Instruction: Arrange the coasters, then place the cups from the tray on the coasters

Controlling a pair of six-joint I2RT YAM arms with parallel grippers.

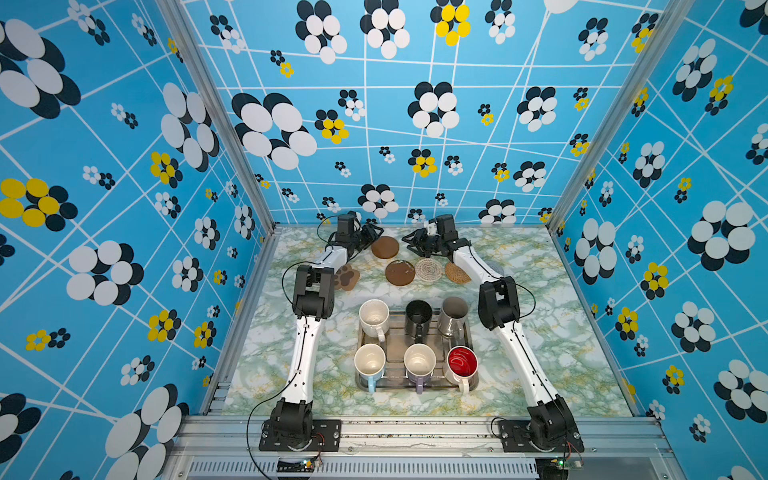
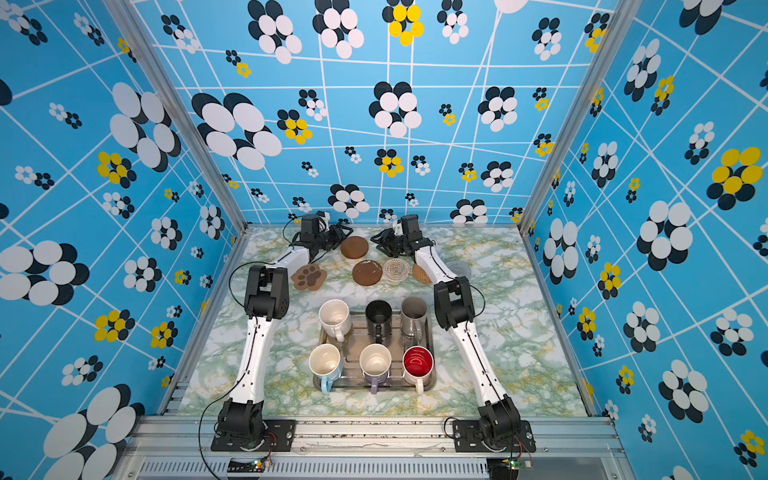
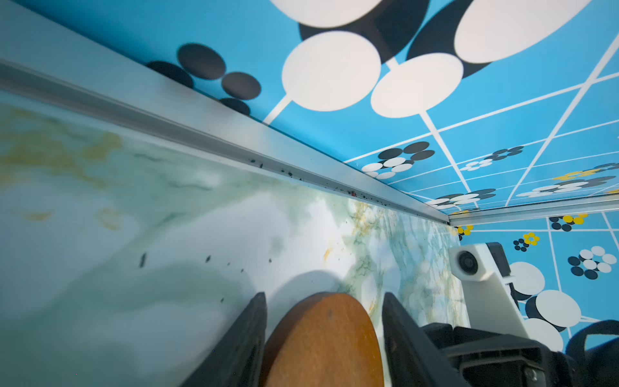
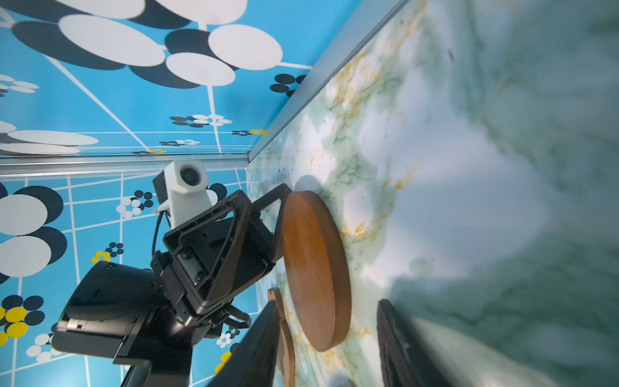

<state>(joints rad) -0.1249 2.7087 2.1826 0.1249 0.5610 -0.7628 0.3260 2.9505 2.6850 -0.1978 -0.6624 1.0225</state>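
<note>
Action at the far end of the marbled tabletop (image 1: 561, 332): thick brown disc (image 1: 385, 247) lies flat near the back wall (image 1: 415, 124), left gripper (image 1: 374, 232) half-spread astride its edge, gaps either side (no squeeze). Opposite, right gripper (image 1: 408, 245) parted, empty. Nearer, glossy disc (image 1: 400, 273), lacy crochet round (image 1: 429, 269) and woven rattan round (image 1: 457, 273) sit in a row; right arm (image 1: 473, 262) overhangs the rattan. Six mugs (image 1: 374, 318) stand on the ridged metal tray (image 1: 395, 345).
</note>
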